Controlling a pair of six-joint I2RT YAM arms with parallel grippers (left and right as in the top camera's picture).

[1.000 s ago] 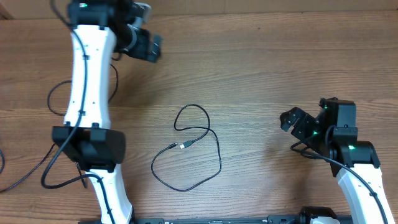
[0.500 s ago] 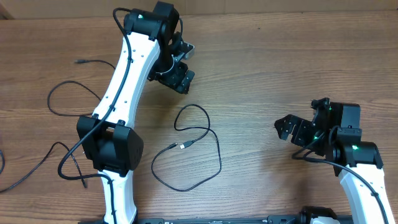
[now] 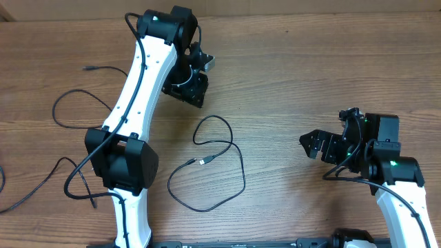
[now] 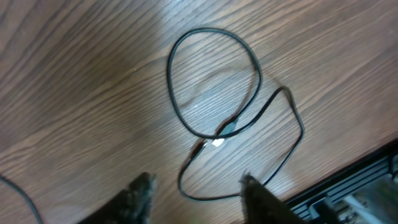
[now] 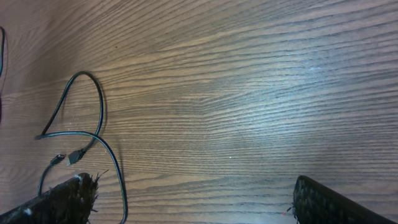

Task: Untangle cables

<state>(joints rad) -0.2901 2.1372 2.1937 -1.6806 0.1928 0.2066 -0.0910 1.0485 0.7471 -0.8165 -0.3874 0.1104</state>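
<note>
Centrally, we find the looped cable [image 3: 204, 161] slack on the counter [image 3: 296, 62] between the arms; left gripper [image 4: 196, 193], aimed at it, and right gripper [image 5: 193, 200] stand spread, empty, presumably awaiting a grasp.

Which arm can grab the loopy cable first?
Probably left. The left gripper hovers by the top loop of the cable, jaws apart and empty; the right gripper sits farther off.

The bottom edge cuts off the fingers of my left gripper [image 4: 196, 184] and my right gripper [image 5: 193, 184] in the wrist views. My left arm [image 3: 141, 76] hides part of the side cable [image 3: 56, 110]. The plug [image 3: 202, 162] on the looped cable [image 3: 244, 176] is small but can be made out.
</note>
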